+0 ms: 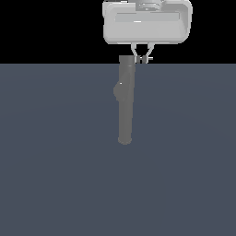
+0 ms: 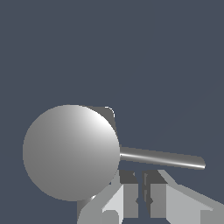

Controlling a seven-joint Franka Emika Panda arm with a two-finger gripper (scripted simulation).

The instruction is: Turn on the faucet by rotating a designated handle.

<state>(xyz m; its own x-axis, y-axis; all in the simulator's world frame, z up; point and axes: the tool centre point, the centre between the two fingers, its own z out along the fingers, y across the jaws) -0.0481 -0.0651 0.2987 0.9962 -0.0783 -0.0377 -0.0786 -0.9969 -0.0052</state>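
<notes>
The faucet [image 1: 125, 99] is a long grey tube standing upright on the floor, with a bulge on the side toward the exterior view's left and its rounded foot at the bottom. In the wrist view I look along the faucet's round end [image 2: 70, 153]. The handle [image 2: 162, 158], a thin light-grey rod, sticks out sideways from near the faucet's top; it also shows in the exterior view [image 1: 147, 59]. My gripper [image 1: 141, 57] hangs just over the handle beside the tube. Its fingers [image 2: 127, 194] are drawn together, with only a thin slit between the pads, and hold nothing; the tips lie right next to the rod.
A flat dark blue-grey floor [image 1: 184, 161] spreads around the faucet. The boxy light-grey gripper body [image 1: 146, 23] stands above the faucet's top. Nothing else is in view.
</notes>
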